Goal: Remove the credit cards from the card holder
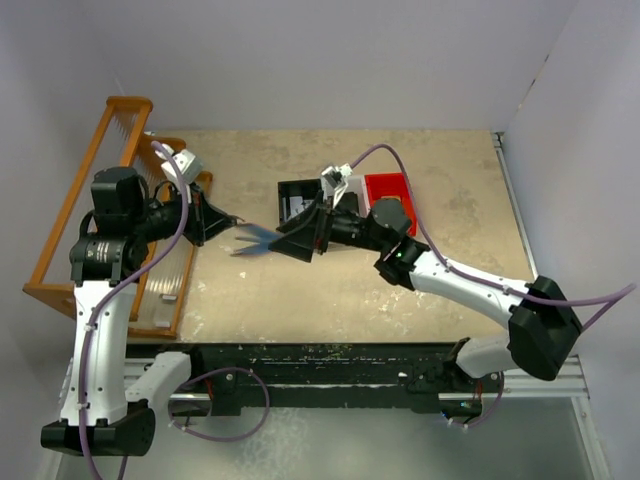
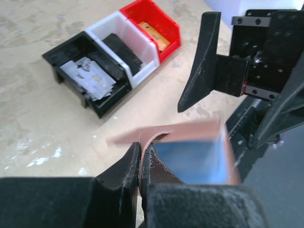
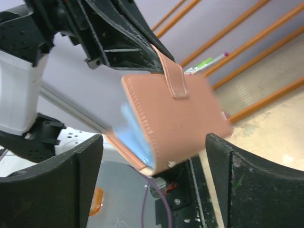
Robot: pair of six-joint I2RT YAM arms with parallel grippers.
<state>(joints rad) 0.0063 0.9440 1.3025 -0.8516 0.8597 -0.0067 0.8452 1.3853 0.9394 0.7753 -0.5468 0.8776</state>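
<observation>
The left end effector (image 2: 141, 160) was clamped shut on the closure strap (image 3: 175, 76) of the salmon-pink, stitched, leather-like bifold card holder (image 3: 183, 118). It carried the holder in the air above the left part of the counter, to the left of the bins. The right end effector (image 3: 154, 138) stood apart, one finger on each side of the holder and neither touching it.

The holder hung tilted and slightly open, its light blue lining showing along one edge. Whether any card sat inside could not be told. It looked light and pliable, likely to swing or fold about the single pinched point. A second hold across the stiffer stitched cover near the spine would probably steady it. Any card left in it, thin and slick, would want a pinch on an exposed edge.

To its right, nearer the far edge of the counter, stood a row of three small plastic bins: a black bin (image 2: 109, 102) with pale cards (image 2: 90, 76), a white bin (image 2: 142, 71), and a red bin (image 2: 169, 47) holding a tan-orange card (image 2: 154, 34).

The counter (image 1: 400, 290) was a beige, mottled, scuffed surface. A wooden rack (image 1: 100, 200) lay along its left edge, and plain pale walls (image 1: 300, 60) closed in the space.
</observation>
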